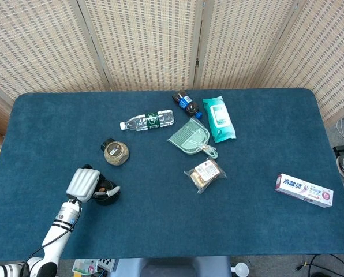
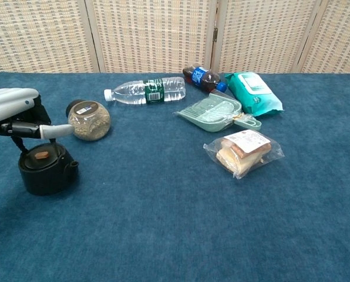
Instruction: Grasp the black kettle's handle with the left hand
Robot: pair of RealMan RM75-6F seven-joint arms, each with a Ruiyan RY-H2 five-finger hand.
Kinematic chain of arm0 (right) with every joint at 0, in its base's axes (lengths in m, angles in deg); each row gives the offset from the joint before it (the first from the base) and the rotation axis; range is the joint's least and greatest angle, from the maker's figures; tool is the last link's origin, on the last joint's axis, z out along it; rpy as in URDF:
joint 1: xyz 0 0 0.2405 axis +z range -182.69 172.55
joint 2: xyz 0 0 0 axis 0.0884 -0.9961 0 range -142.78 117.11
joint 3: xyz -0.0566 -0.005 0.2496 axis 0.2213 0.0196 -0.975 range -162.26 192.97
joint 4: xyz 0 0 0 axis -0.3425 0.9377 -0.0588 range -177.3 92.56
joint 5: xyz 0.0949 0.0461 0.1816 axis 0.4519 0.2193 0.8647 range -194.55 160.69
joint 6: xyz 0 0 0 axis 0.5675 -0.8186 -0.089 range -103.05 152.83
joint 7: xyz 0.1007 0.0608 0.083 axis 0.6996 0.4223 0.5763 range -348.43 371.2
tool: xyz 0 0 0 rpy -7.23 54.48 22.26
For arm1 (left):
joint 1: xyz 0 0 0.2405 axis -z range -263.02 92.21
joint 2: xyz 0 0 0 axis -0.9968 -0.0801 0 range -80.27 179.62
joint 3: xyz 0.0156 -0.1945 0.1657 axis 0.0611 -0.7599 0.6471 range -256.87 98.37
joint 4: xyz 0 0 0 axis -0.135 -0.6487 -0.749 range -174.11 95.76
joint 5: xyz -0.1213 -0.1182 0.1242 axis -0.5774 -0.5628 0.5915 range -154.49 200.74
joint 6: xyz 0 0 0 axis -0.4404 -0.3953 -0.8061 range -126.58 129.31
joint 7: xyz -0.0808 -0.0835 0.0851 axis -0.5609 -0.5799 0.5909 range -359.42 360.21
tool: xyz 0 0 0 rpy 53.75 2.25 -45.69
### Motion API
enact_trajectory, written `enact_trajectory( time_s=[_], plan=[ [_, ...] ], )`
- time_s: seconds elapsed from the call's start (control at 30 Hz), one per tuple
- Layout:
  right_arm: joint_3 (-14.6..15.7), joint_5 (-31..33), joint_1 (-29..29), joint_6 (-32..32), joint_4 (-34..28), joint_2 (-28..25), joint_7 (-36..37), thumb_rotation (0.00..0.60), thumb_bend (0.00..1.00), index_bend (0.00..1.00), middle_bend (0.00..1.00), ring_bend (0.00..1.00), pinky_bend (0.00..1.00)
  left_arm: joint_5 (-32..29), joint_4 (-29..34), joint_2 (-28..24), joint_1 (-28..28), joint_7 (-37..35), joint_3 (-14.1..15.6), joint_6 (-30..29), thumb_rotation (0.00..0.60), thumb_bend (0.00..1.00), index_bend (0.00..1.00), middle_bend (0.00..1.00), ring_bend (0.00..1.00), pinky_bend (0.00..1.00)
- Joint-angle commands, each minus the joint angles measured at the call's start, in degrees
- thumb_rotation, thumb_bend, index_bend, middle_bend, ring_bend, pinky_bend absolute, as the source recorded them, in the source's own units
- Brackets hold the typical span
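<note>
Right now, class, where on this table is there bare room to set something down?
Bare: between the sandwich bag and toothpaste box, and the front edge. Crowded: the far middle, around the water bottle, dustpan and wipes.

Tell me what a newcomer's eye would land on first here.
The pale left hand at the table's near left, poised over the black kettle; it grips the handle. Next, the cluster mid-table: water bottle, green dustpan and wrapped bread. A toothpaste box lies alone at the far right.
</note>
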Motion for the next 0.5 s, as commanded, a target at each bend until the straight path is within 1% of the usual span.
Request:
enact_trajectory(
  time_s=[0.03, 0.2, 0.33, 0.4, 0.5],
  plan=[
    [-0.02, -0.01, -0.05, -0.06, -0.02, -0.02, 0.04, 0.600, 0.28, 0.12, 0.18, 0.14, 0.03, 0.51, 0.32, -0.35, 0.01, -0.44, -0.28, -0.45, 0.210, 0.15, 0.95, 1.00, 0.87, 0.33],
    [-0.07, -0.03, -0.11, -0.11, -0.01, -0.02, 0.08, 0.600, 0.28, 0.12, 0.18, 0.14, 0.03, 1.30, 0.96, -1.01, -0.01, -1.37, -0.80, -1.18, 0.240, 0.19, 0.95, 1.00, 0.87, 0.34],
    [-0.06, -0.12, -0.15, -0.14, -0.03, -0.02, 0.10, 0.600, 0.28, 0.12, 0.18, 0.14, 0.03, 1.67, 1.30, -1.43, 0.19, -1.70, -1.23, -1.44, 0.306, 0.21, 0.95, 1.00, 0.87, 0.35],
    [-0.06, -0.13, -0.20, -0.18, -0.04, -0.04, 0.13, 0.600, 0.28, 0.12, 0.18, 0.14, 0.03, 1.83, 1.35, -1.50, 0.33, -1.82, -1.43, -1.52, 0.328, 0.21, 0.95, 1.00, 0.87, 0.35],
    [-0.04, -0.09, -0.27, -0.16, 0.02, -0.02, 0.19, 0.600, 0.28, 0.12, 0.18, 0.14, 0.03, 1.93, 1.38, -1.60, 0.70, -1.80, -1.76, -1.40, 0.336, 0.22, 0.95, 1.00, 0.87, 0.36]
  ],
)
